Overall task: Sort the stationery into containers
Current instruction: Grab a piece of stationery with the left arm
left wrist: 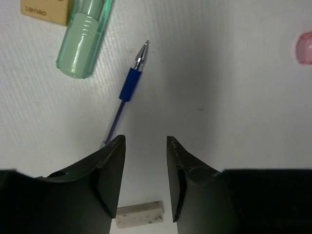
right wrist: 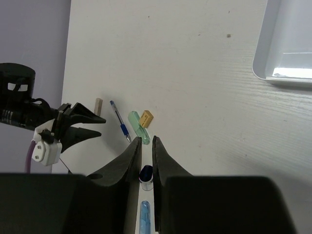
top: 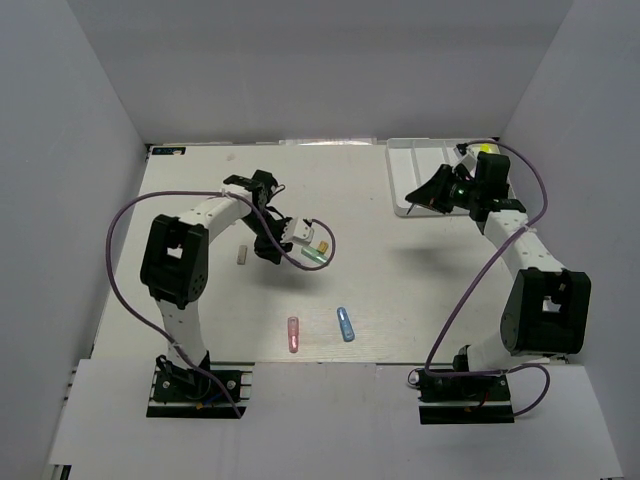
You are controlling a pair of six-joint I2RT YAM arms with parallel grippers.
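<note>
Top view: a white moulded tray [top: 400, 160] sits far right on the matte white tabletop [top: 400, 300], with grey walls around.

Left wrist: the left gripper [left wrist: 145, 139] has its jaws half-open and empty, just beside a blue pen [left wrist: 127, 90]. A tan block [left wrist: 46, 10] reads "taineo".

Right wrist: the right gripper [right wrist: 146, 139] has its jaws nearly closed, seemingly pinching a dark blue cap [right wrist: 146, 173].

I am watching a white table [top: 380, 290] sitting between pale grey walls [top: 60, 200]. A dark label [top: 168, 151] is lying at its far left corner.
</note>
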